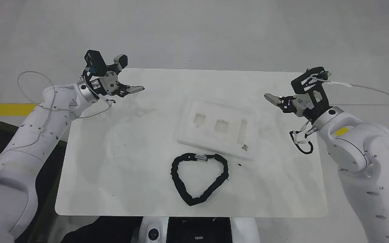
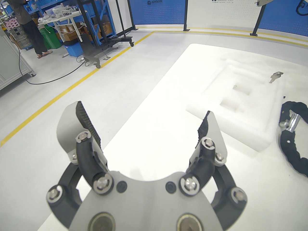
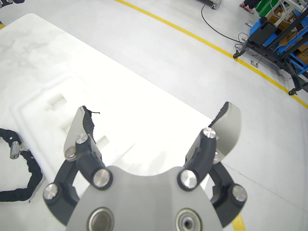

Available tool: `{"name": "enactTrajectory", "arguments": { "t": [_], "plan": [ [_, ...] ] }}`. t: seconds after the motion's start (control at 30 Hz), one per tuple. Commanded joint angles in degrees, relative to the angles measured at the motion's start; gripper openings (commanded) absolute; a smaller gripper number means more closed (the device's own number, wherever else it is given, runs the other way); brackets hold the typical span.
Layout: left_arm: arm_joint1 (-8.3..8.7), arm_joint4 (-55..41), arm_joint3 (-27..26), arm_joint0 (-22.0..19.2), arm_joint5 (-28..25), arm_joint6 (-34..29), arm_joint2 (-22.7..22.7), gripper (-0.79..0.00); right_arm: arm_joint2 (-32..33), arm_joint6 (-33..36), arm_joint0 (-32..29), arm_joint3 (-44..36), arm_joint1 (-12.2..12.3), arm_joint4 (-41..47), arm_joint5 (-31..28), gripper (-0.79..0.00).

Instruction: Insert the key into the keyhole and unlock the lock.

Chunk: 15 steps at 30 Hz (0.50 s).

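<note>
The key [image 1: 244, 146] [image 2: 275, 76] lay flat on the white foam tray [image 1: 203, 138] [image 2: 255, 131] [image 3: 31, 111], by the tray's near corner on my right arm's side. I could not tell whether it sat on the rim or in the shallow bed. Three rectangular pockets were cut into the tray, and the key was in none of them. The lock [image 1: 199, 177] [image 2: 292, 143] [image 3: 31, 171], a black sleeved chain closed into a loop by a metal cylinder, rested on the table [image 1: 121, 182] just beside the tray's near edge. My left gripper [image 1: 135, 90] [image 2: 143, 109] hung over the table's far left corner, jaws spread wide and holding nothing. My right gripper [image 1: 275, 101] [image 3: 154, 106] hung by the far right edge, spread just as wide and holding nothing.
</note>
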Motion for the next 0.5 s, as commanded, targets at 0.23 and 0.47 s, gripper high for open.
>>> {"name": "enactTrajectory", "arguments": {
  "t": [0.23, 0.47],
  "plan": [
    [0.0, 0.0, 0.0, 0.0, 0.0, 0.0, 0.0, 0.0, -2.6, 11.9, -0.2, -2.2, 0.0, 6.2, -2.6, 0.0],
    [0.0, 0.0, 0.0, 0.0, 0.0, 0.0, 0.0, 0.0, -5.4, 24.4, 0.6, -6.4, 0.0, 11.2, -0.6, 0.0]
  ]
}}
